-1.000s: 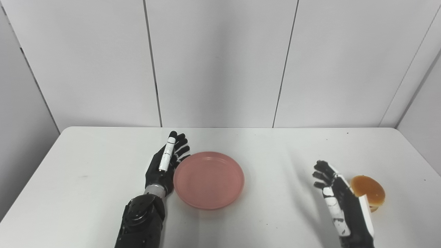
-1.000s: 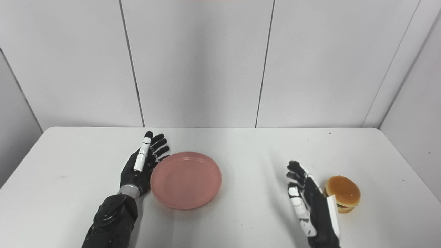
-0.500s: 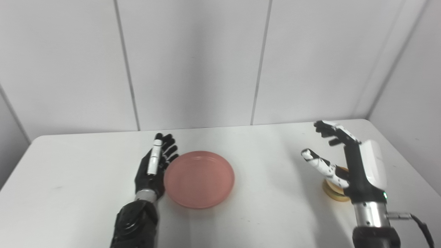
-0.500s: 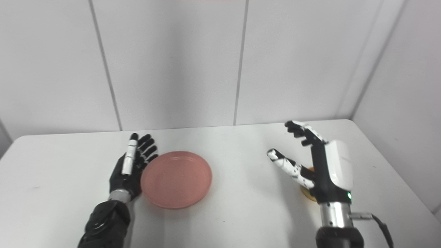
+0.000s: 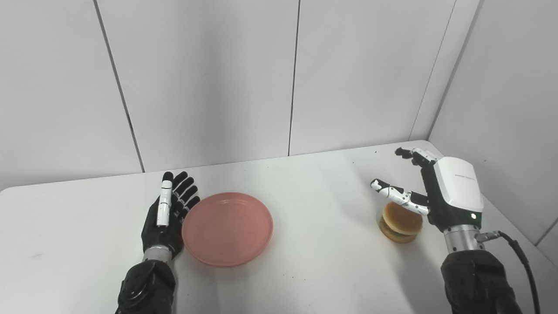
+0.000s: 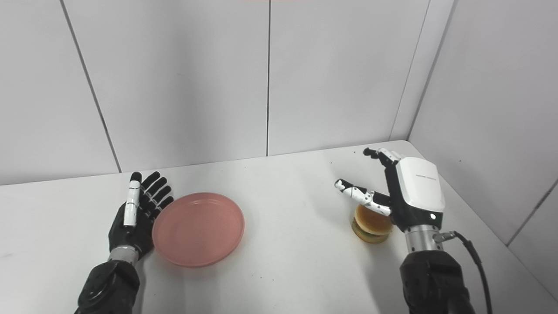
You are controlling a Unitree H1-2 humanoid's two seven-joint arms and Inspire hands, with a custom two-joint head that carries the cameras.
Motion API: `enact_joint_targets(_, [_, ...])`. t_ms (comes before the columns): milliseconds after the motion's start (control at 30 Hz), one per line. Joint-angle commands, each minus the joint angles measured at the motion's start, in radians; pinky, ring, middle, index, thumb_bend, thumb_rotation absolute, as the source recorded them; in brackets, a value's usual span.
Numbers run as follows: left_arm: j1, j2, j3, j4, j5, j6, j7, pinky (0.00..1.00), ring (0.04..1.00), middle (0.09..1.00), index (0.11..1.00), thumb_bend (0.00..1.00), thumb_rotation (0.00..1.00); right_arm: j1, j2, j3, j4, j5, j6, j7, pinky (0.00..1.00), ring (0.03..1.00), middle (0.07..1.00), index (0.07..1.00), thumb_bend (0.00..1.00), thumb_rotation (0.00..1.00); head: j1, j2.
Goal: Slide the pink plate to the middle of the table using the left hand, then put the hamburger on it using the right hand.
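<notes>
The plate (image 5: pixel 227 229) lies flat on the table (image 5: pixel 314 261), touching the left hand (image 5: pixel 168 211), fingers straight, empty. The hamburger (image 5: pixel 400 222) sits upright under the right hand (image 5: pixel 436 192), fingers spread, empty.
</notes>
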Motion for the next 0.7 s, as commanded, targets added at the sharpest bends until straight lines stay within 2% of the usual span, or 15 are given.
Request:
enact_joint_targets(0, [-0.019, 0.005, 0.003, 0.008, -0.008, 0.004, -0.012, 0.84, 0.841, 0.830, 0.745, 0.76, 0.74, -0.039, -0.036, 0.000, 0.008, 0.007, 0.028, 0.009, 0.65, 0.730, 0.734, 0.697, 0.73, 0.93, -0.003, 0.004])
enact_joint_targets(167, [-0.011, 0.001, 0.002, -0.013, -0.012, 0.020, -0.011, 0.83, 0.840, 0.829, 0.744, 0.74, 0.76, -0.039, -0.050, 0.002, 0.050, 0.033, 0.049, 0.030, 0.62, 0.716, 0.739, 0.702, 0.71, 0.91, 0.003, 0.013])
enact_joint_targets(267, [-0.013, 0.008, -0.007, -0.008, -0.004, 0.025, -0.016, 0.86, 0.854, 0.843, 0.758, 0.74, 0.78, -0.035, -0.044, 0.004, 0.118, 0.071, 0.018, -0.008, 0.61, 0.699, 0.717, 0.688, 0.68, 0.88, 0.006, 0.014])
enact_joint_targets(500, [-0.024, 0.011, -0.022, 0.005, 0.004, 0.020, -0.015, 0.87, 0.859, 0.841, 0.759, 0.74, 0.81, -0.060, -0.020, 0.017, 0.262, 0.187, 0.016, -0.054, 0.59, 0.676, 0.707, 0.688, 0.61, 0.77, 0.024, 0.018])
enact_joint_targets(600, [-0.032, 0.013, -0.020, 0.005, -0.001, 0.035, -0.017, 0.88, 0.857, 0.838, 0.766, 0.74, 0.81, -0.077, -0.026, 0.038, 0.337, 0.203, 0.014, -0.076, 0.58, 0.664, 0.700, 0.686, 0.62, 0.78, 0.026, 0.020])
enact_joint_targets(667, [-0.036, 0.016, -0.020, 0.002, -0.004, 0.039, -0.022, 0.89, 0.856, 0.838, 0.775, 0.74, 0.81, -0.091, -0.036, 0.053, 0.409, 0.218, -0.004, -0.100, 0.59, 0.667, 0.699, 0.686, 0.65, 0.83, 0.029, 0.019])
